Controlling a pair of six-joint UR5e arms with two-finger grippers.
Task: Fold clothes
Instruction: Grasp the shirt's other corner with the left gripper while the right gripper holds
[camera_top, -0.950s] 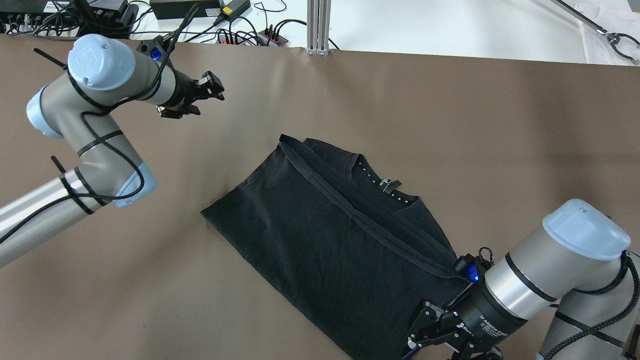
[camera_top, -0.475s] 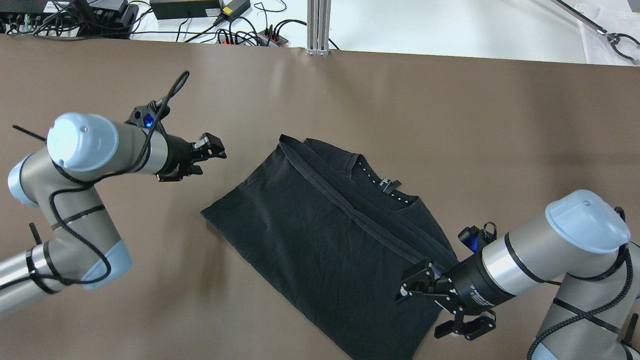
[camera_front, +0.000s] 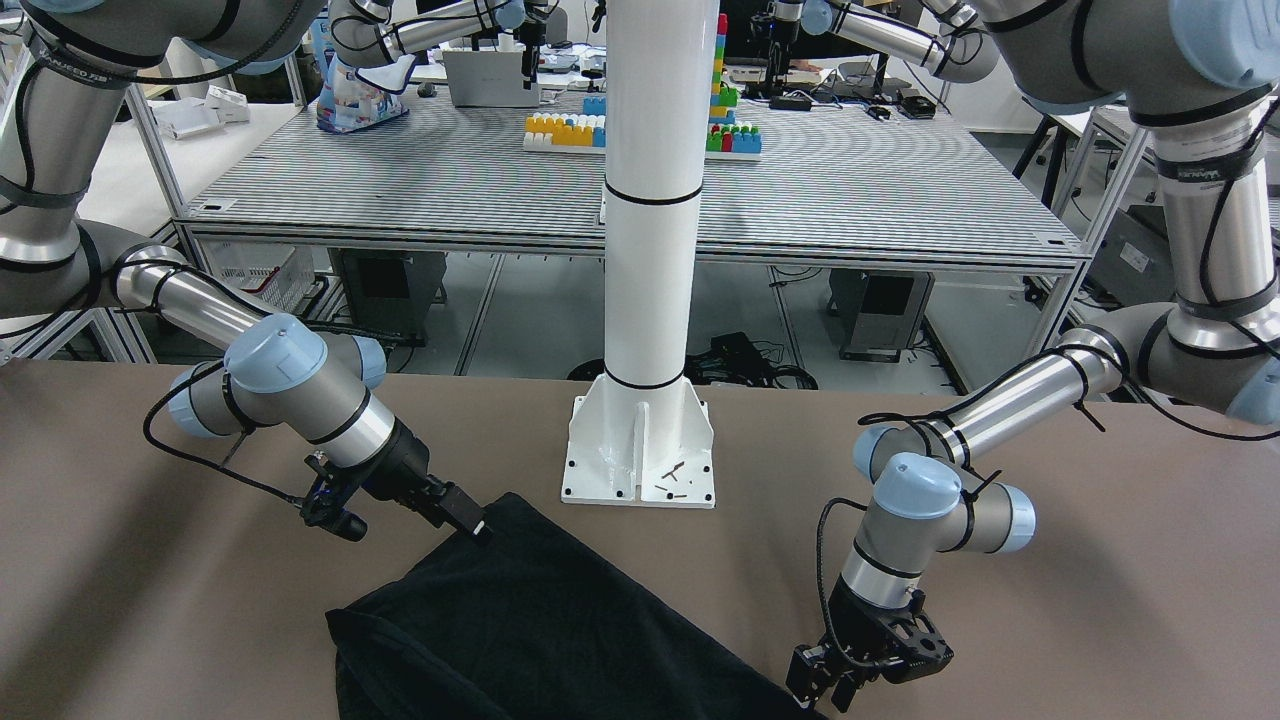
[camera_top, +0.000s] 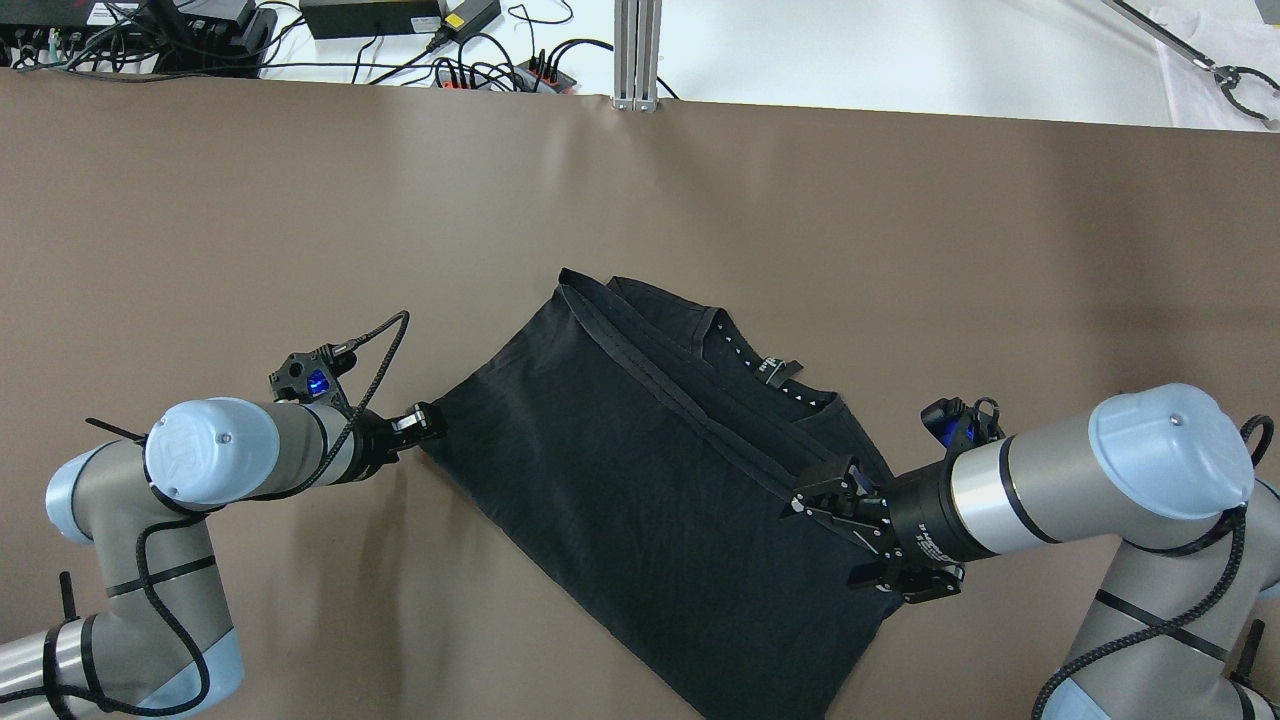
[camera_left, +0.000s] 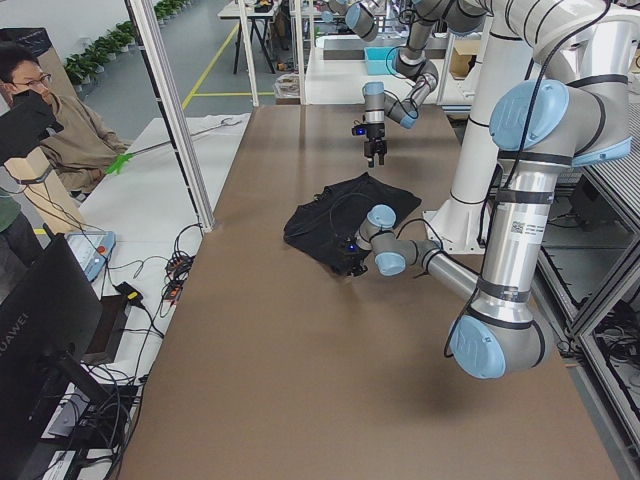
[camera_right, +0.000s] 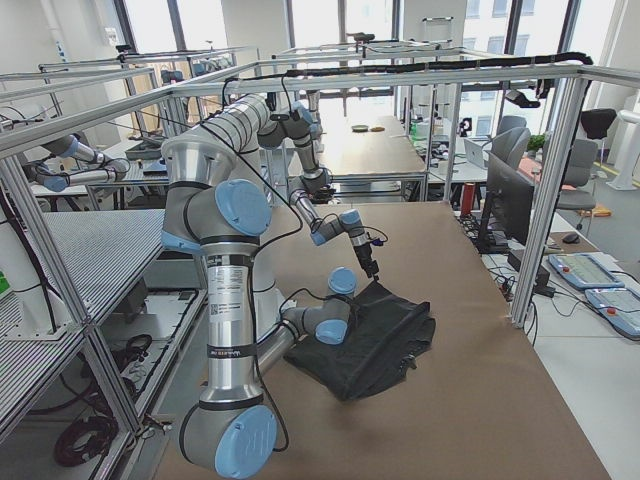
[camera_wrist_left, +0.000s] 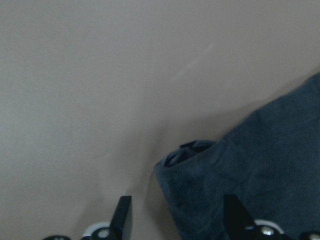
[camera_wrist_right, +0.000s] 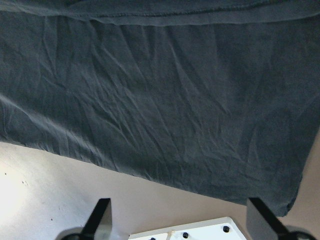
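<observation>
Gaping wide at clothes (camera_top: 640, 470) edge, right gripper (camera_top: 828, 543), left gripper (camera_top: 425, 425) parted around one corner

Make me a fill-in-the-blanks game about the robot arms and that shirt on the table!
1. The shirt is ____ in colour.
2. It lies on a ____ table.
3. The left gripper is at one ____ of the shirt.
4. The right gripper is above the shirt with its jaws ____.

Missing words: black, brown, corner, open.
</observation>
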